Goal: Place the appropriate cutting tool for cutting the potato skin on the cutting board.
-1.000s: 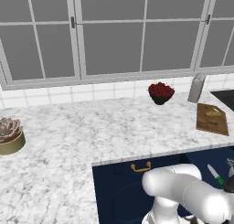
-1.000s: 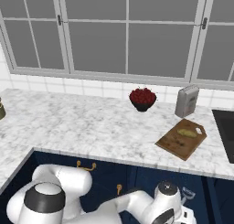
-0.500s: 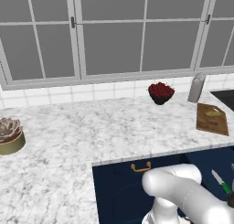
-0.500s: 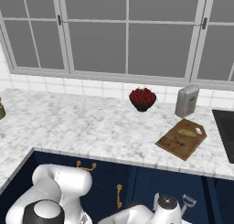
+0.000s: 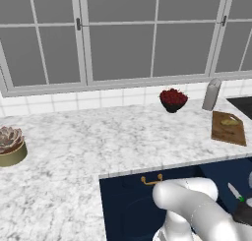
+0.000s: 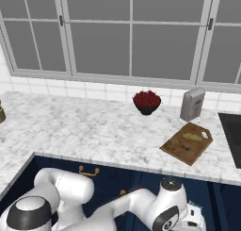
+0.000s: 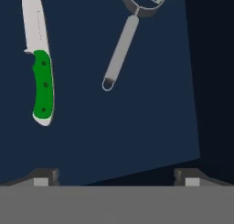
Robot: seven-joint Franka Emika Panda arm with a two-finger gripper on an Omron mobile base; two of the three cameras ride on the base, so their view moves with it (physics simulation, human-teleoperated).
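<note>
The open, empty gripper (image 7: 114, 175) hangs over the drawer floor (image 7: 137, 141). The peeler (image 7: 123, 42) lies right of the green knife (image 7: 42, 81), not picked up yet. The cutting board (image 6: 187, 144) holds just the potato (image 6: 192, 136).

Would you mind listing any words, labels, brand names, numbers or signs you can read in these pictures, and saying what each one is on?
There is no readable text in any of the views.
The grey box by the cutting board: plain faces, no label.
The green-handled knife and the metal peeler in the drawer: no brand marks; the knife handle shows only dark rivets.
</note>
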